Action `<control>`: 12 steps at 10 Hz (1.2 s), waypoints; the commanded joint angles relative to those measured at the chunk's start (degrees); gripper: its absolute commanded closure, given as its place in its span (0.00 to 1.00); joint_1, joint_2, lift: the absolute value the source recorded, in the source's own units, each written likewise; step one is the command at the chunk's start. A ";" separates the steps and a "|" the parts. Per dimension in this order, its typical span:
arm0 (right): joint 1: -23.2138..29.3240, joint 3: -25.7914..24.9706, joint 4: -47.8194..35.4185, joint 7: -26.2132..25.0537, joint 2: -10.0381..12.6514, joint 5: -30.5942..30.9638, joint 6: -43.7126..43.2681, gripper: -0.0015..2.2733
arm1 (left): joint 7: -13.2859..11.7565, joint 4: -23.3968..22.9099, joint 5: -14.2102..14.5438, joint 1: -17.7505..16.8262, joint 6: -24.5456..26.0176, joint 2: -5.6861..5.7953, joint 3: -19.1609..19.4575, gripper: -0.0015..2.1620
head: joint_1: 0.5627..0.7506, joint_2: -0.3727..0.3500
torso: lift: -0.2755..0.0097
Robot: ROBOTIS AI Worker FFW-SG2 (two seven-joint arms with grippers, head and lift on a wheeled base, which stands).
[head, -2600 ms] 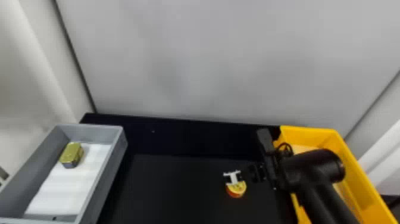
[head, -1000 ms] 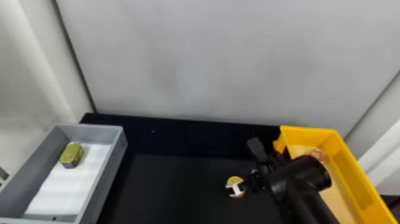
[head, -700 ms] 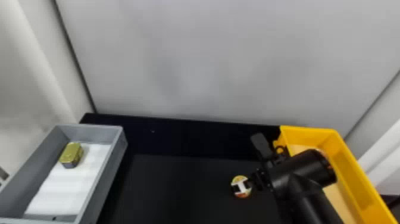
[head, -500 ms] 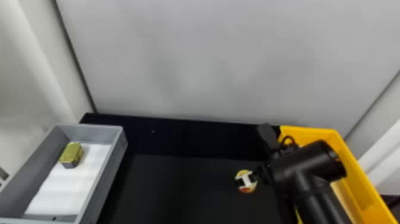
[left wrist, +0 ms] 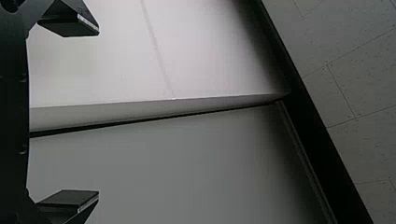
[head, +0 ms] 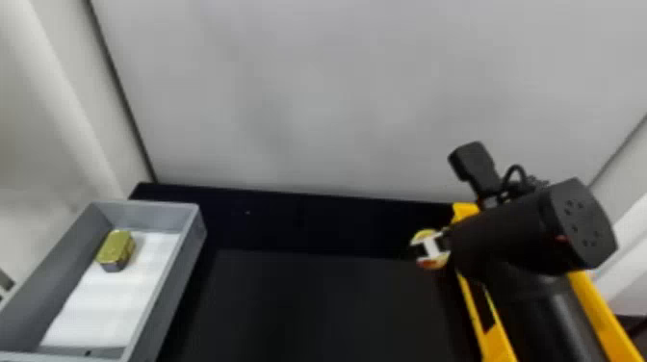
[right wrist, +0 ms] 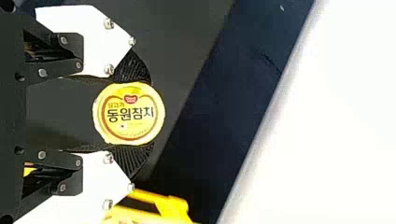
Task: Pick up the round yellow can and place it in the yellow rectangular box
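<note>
In the head view my right gripper (head: 430, 248) is beside the left edge of the yellow box (head: 498, 344), holding the round yellow can (head: 424, 235). The arm covers much of that box. Seen from the right wrist, the can (right wrist: 130, 113) is pinched between both fingertips of my right gripper (right wrist: 130, 114), its round lid facing the camera. A yellow box edge (right wrist: 173, 207) lies close to one finger. My left gripper (left wrist: 70, 113) stands open in the left wrist view with nothing between its fingers, facing pale panels.
At the left of the black table (head: 308, 298) stands a grey tray (head: 185, 240) with a white liner and a gold-topped small block (head: 115, 250) in it. A tall pale wall (head: 337, 96) rises behind the table.
The right gripper has lifted the can and moved a little to the right, up close to the yellow box. The grey tray and its block have stayed put.
</note>
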 commanded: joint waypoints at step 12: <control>-1.74 -27.89 -1.44 -17.43 -2.48 -0.87 -4.20 0.30 | 0.07 0.35 -0.03 -1.04 0.51 0.07 -1.23 0.03 | 0.70 0.41 | 0.94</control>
